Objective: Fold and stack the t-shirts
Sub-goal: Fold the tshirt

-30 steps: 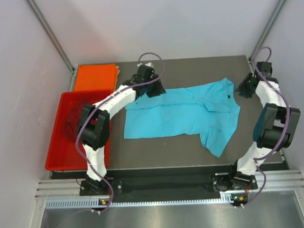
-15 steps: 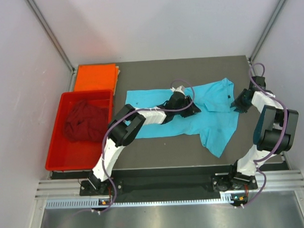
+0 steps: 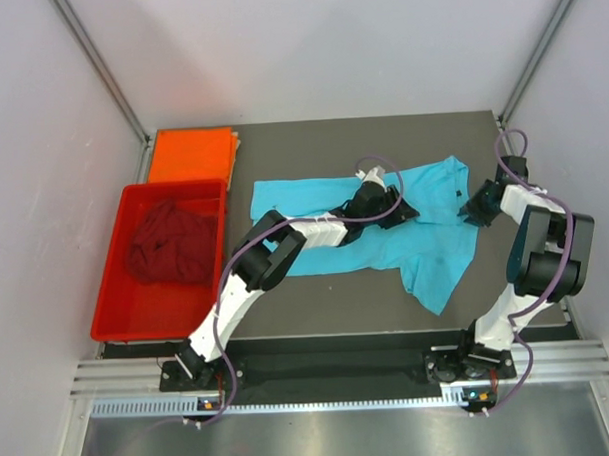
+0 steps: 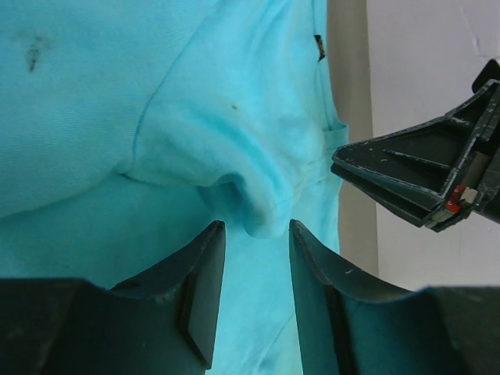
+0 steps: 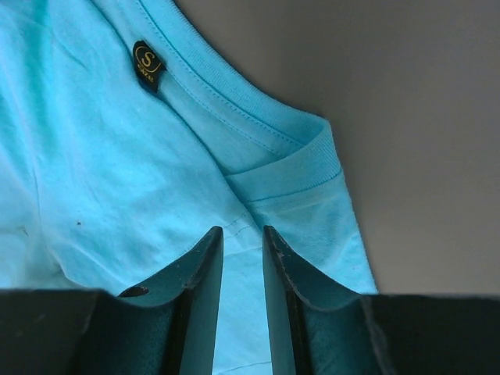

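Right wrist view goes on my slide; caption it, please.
Right tool poised over the collar of the turquoise t-shirt, near its size label, grey table beyond.

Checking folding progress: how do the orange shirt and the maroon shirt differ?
The orange shirt lies folded flat on the table; the maroon shirt sits crumpled inside the red tray. Orange forms a neat rectangle, maroon a loose heap. Both are at the table's left side.
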Tool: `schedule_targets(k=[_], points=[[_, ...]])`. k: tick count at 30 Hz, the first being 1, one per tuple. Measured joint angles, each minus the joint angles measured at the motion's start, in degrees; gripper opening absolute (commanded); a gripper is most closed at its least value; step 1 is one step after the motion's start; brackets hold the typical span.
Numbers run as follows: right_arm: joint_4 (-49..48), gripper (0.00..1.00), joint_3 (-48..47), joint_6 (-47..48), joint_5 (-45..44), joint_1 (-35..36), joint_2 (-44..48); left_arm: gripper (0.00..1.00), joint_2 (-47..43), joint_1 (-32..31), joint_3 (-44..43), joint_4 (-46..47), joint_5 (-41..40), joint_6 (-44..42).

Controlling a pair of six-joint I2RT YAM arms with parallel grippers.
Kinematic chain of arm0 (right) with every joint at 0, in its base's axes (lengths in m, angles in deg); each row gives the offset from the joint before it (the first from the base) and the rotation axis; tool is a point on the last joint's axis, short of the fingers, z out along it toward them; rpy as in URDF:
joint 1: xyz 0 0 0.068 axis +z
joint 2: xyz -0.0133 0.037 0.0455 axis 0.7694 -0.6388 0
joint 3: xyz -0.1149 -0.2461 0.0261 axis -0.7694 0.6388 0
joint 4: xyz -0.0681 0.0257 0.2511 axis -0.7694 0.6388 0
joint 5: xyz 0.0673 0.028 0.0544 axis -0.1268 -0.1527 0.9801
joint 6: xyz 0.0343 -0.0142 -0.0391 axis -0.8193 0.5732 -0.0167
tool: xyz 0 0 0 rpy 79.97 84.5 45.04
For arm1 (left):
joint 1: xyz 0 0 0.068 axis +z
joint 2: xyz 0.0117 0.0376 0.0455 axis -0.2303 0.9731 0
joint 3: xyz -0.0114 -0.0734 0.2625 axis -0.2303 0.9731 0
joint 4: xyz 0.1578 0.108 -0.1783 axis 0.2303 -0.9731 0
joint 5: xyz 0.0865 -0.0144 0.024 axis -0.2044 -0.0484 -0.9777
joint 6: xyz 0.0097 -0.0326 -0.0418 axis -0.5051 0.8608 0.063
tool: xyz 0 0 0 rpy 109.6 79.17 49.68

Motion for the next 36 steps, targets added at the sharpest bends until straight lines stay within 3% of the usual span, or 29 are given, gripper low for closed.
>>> schedule_targets(k=[9,15,17,24,30,36], points=[[-1.7,0.27,1.1,-0.2,-0.2,0.1,-1.6,0.43,1.6,-0.1,-0.9,-0.3,-0.8,0.8],[-2.7,0.08,1.1,-0.1,-0.4,0.1,-1.9,0.39,3.4,-0.2,-3.5,-0.4,-0.9,1.4],[-2.8,0.00,1.1,0.0,-0.5,0.1,-2.0,0.29,4.2,-0.2,-4.4,-0.5,-1.0,1.7],[-2.7,0.00,1.1,0.1,-0.4,0.1,-2.0,0.00,4.9,-0.4,-7.2,-3.5,-0.9,3.0],[-1.4,0.00,1.2,0.0,-0.4,0.2,-0.1,0.00,4.8,-0.3,-11.4,-7.3,-0.7,2.9],[-1.1,0.00,5.3,-1.6,-1.7,0.5,7.9,0.00,4.5,0.3,-11.7,-11.6,-0.1,3.1]])
